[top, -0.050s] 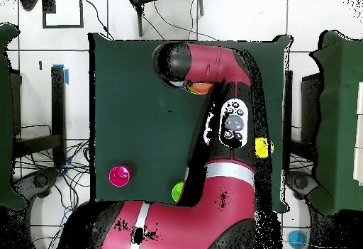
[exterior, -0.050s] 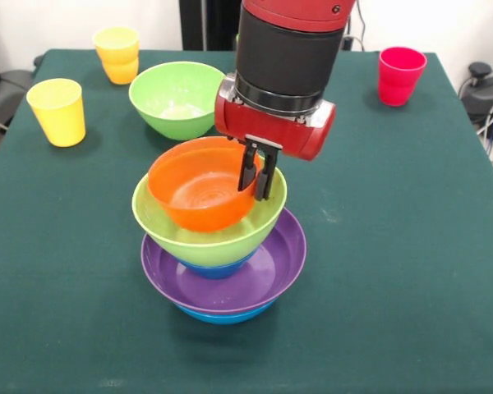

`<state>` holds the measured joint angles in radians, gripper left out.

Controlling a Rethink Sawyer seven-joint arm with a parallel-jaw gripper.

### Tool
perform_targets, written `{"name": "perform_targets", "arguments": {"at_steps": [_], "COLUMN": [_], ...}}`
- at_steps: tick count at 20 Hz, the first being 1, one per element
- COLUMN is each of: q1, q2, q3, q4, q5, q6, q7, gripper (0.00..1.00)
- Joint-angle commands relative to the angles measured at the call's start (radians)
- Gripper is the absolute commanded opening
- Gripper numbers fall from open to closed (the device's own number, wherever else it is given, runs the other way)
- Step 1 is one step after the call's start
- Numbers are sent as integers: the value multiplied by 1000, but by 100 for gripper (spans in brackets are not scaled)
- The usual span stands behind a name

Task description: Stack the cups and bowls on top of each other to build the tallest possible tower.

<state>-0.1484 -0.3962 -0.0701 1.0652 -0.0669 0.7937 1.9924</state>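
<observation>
Currently the gripper [exterior, -0.050s: 258, 174] has its jaws pinched narrow on the right rim of the small orange bowl [exterior, -0.050s: 199, 190], which sits tilted in the light green bowl [exterior, -0.050s: 209, 231] atop the tower [exterior, -0.050s: 222, 267]. Rim is directly between the jaws — release looks like the next call, then a straight-up retreat.

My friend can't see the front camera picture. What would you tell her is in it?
The end effector grips the orange bowl's rim atop the tower of green, blue and purple bowls. Behind it are another green bowl, yellow cups and a red cup.
</observation>
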Motion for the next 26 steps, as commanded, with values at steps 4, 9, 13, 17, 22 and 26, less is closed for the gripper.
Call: {"name": "perform_targets", "arguments": {"at_steps": [4, 9, 13, 17, 22, 26], "q1": [25, 23, 19, 18, 25, 29], "q2": [-6, -13, -19, -96, -217, -252], "q3": [39, 38, 37, 28, 9, 3], "q4": [104, 103, 100, 85, 21, -47], "q5": [18, 27, 28, 44, 62, 73], "q6": [-51, -42, -36, 58, 236, 331], "q7": [137, 134, 125, 97, 62, 63], "gripper": [100, 100, 100, 100, 100, 100]}}
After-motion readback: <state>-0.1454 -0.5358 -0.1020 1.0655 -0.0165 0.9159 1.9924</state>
